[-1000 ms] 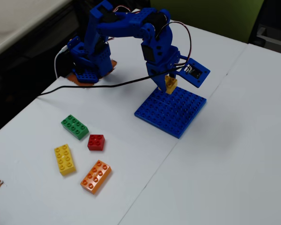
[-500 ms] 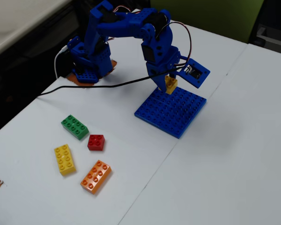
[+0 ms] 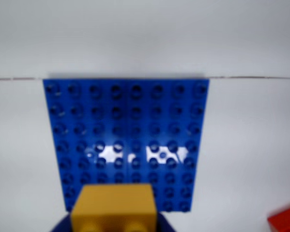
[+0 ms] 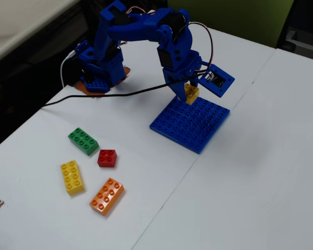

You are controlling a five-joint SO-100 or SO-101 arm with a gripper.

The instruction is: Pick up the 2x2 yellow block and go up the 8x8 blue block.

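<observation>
On white table (image 4: pixel 261 172), tool (image 4: pixel 190 94) holds yellow block (image 4: pixel 191 93).

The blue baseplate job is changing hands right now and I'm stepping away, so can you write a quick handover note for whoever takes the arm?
Gripper: shut on the 2x2 yellow block, held at the near-arm edge of the 8x8 blue block.
Baseplate: flat on the white table, its studs bare in the wrist view.
Done: the pick-up.
Left: whether the block already touches the studs cannot be told; seat it on the plate, open, and back away.
Untouched at the left in the fixed view: green brick, red brick, long yellow brick, orange brick.
</observation>
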